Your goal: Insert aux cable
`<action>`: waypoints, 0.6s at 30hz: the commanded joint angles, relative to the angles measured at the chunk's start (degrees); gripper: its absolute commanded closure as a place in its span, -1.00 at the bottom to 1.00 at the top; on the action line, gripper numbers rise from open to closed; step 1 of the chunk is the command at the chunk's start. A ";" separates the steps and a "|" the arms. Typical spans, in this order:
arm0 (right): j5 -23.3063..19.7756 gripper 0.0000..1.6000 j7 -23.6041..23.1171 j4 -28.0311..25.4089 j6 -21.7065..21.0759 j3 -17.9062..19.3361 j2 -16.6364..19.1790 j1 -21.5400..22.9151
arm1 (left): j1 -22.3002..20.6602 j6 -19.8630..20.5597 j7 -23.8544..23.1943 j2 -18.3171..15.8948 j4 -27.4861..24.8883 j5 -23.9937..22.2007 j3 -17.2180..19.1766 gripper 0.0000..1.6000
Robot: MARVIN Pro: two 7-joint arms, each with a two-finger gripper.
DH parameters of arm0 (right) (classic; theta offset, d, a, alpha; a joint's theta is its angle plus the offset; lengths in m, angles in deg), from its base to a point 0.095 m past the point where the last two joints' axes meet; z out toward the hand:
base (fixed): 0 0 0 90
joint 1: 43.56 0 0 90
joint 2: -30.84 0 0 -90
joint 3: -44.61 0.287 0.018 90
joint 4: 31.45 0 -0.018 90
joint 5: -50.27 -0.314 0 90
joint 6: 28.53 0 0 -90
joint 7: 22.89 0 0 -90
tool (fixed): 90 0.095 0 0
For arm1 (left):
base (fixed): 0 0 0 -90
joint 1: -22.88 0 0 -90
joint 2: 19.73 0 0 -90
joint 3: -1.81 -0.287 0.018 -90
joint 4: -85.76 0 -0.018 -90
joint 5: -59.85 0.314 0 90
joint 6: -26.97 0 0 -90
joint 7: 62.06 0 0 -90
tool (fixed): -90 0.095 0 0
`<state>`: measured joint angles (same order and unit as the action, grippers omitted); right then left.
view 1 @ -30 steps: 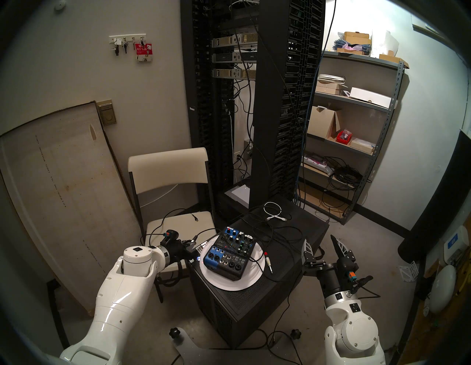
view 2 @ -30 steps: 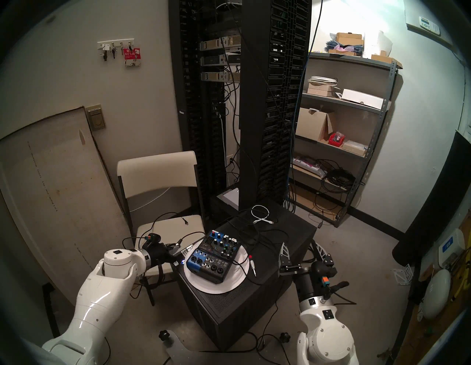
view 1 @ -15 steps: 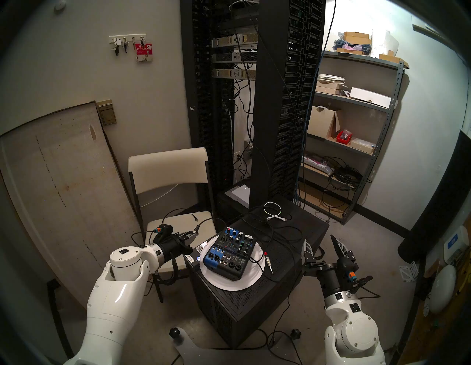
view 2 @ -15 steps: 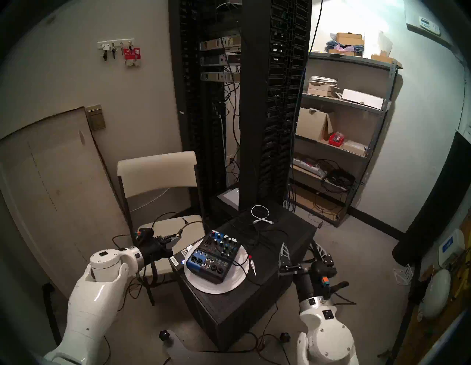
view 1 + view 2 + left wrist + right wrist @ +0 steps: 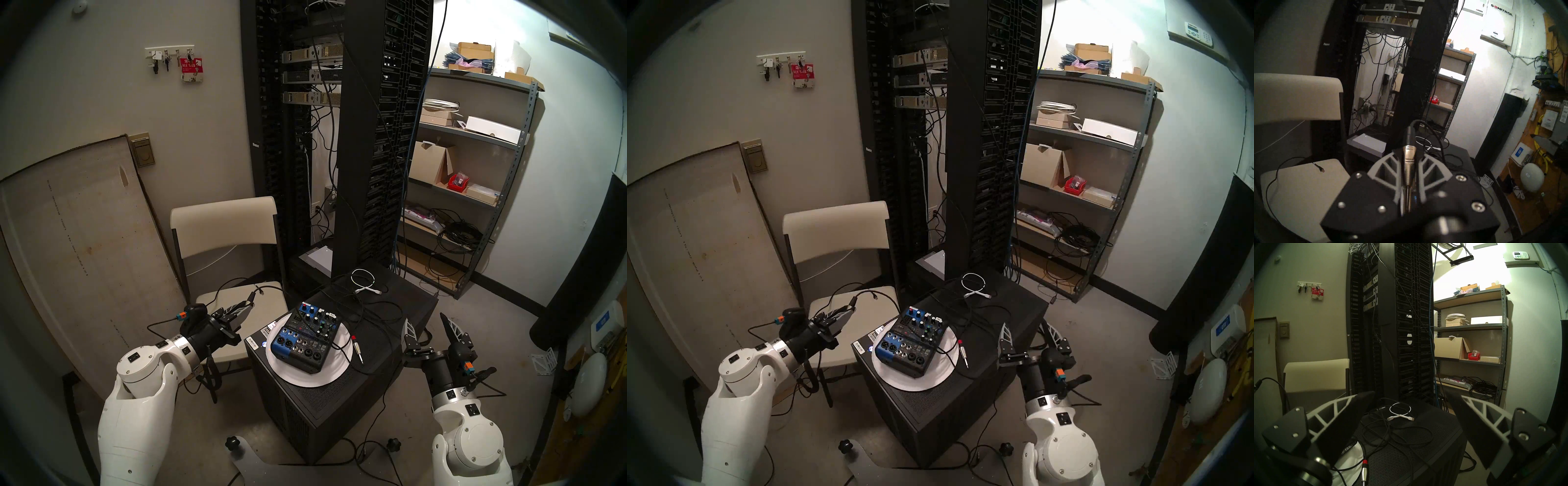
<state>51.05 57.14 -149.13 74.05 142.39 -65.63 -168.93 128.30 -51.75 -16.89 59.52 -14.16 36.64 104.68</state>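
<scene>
Our left gripper (image 5: 1407, 171) clamps the thin black aux cable's silvery jack plug (image 5: 1409, 162) over the cream chair seat (image 5: 234, 298); the small blue-and-black audio mixer (image 5: 307, 337) lies right of it, so we should swing across, tip toward a socket. The right gripper (image 5: 428, 327) idles, jaws spread.
</scene>
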 commanded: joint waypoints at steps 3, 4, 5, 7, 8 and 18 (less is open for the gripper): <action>-0.01 -1.00 0.04 -1.21 0.18 0.03 0.00 0.15 | 5.24 -5.92 -2.53 2.49 -4.89 -0.11 -1.40 1.00; 0.00 -1.00 -0.20 -1.12 0.23 -0.02 0.21 0.16 | 5.42 -6.97 -2.22 2.76 -5.08 0.57 -1.75 1.00; 0.00 -1.00 -0.20 -1.12 0.23 -0.02 0.21 0.16 | 5.42 -6.97 -2.22 2.76 -5.08 0.57 -1.75 1.00; -0.69 -1.00 -1.35 -1.02 -0.01 -0.57 0.65 -0.06 | 5.36 -9.82 -2.84 2.67 -4.75 1.62 -2.78 1.00; -0.92 -1.00 -2.31 -1.08 0.15 -1.09 1.10 -0.26 | 5.24 -9.77 -2.51 3.33 -4.86 2.41 -3.02 1.00; -6.23 -1.00 -9.45 -4.76 -3.48 -4.64 2.61 -3.17 | 5.12 -16.94 -1.69 5.40 -3.27 5.71 -6.78 1.00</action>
<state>48.67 52.07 -149.72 73.20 139.71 -64.32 -170.14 133.46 -64.36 -19.32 62.88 -16.96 41.02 99.54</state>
